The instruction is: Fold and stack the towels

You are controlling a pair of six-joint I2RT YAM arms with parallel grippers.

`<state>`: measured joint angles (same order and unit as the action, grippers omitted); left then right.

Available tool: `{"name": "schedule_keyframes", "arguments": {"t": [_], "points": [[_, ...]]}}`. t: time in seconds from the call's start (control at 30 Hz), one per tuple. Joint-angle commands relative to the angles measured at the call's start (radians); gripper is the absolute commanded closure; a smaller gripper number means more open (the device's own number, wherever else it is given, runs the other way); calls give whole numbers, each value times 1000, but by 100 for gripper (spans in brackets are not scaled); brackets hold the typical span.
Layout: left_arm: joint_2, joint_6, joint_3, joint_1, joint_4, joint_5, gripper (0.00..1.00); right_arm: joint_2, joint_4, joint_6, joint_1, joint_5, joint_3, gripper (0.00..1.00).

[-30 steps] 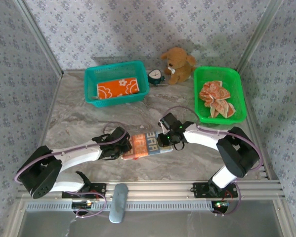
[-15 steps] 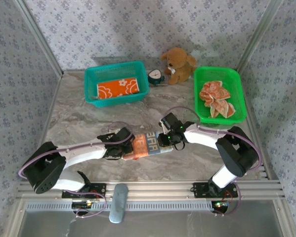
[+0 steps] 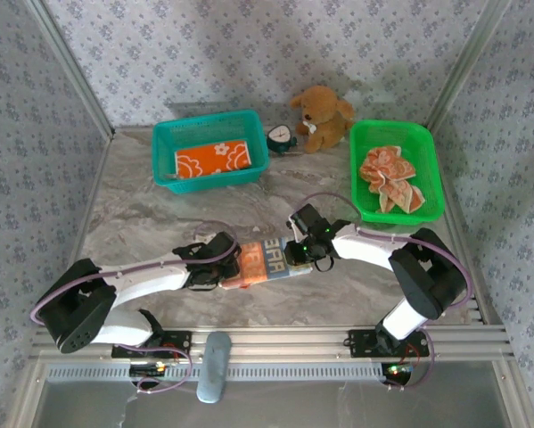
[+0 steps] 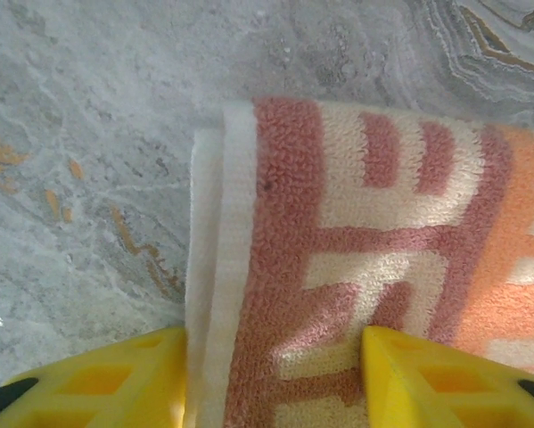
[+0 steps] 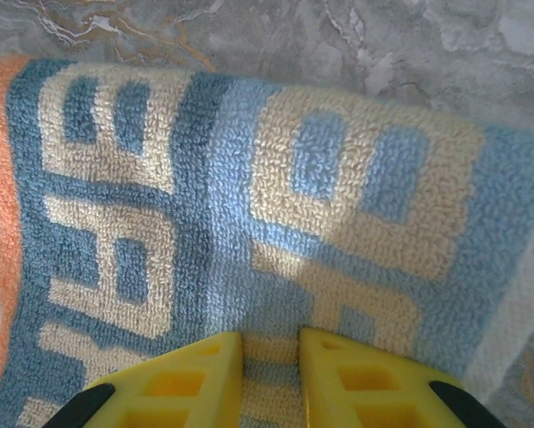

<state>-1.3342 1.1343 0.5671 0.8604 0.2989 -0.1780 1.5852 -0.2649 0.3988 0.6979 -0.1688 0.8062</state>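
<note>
A folded lettered towel lies flat on the marbled grey bench, near its front edge and midway between the two arms, with its pink-orange end to the left and its blue-grey end to the right. The left claw is down on the pink end. In the left wrist view its yellow fingers stand well apart, one just beside the folded white hem and the other on the pink lettering, with the cloth flat and unpinched between them, so this claw is released. The right claw sits on the blue-grey end. Its yellow fingers are drawn nearly together, with only a thin strip of cloth in the gap and a faint crease running up to it, so it looks clenched on the lettered towel. At the back left, a teal basket holds a neatly folded orange flowered towel. At the back right, a green basket holds crumpled towels in cream and orange. Between the two baskets sit a brown plush toy and a small clock.
</note>
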Motion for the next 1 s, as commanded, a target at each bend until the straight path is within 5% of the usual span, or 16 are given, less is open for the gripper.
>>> {"name": "schedule_keyframes", "arguments": {"t": [0.0, 0.43, 0.63, 0.97], "points": [[-66, -3, -31, 18, -68, 63, 55, 17, -23, 3, -6, 6, -10, 74], [-71, -46, 7, 19, -1, 11, 100, -16, -56, 11, -17, 7, 7, 74], [48, -87, 133, 18, 233, -72, 100, -80, -91, 23, -50, -4, 24, 65], [133, -188, 441, -12, 589, -119, 100, -209, -170, 34, -133, -21, 106, 32]]}}
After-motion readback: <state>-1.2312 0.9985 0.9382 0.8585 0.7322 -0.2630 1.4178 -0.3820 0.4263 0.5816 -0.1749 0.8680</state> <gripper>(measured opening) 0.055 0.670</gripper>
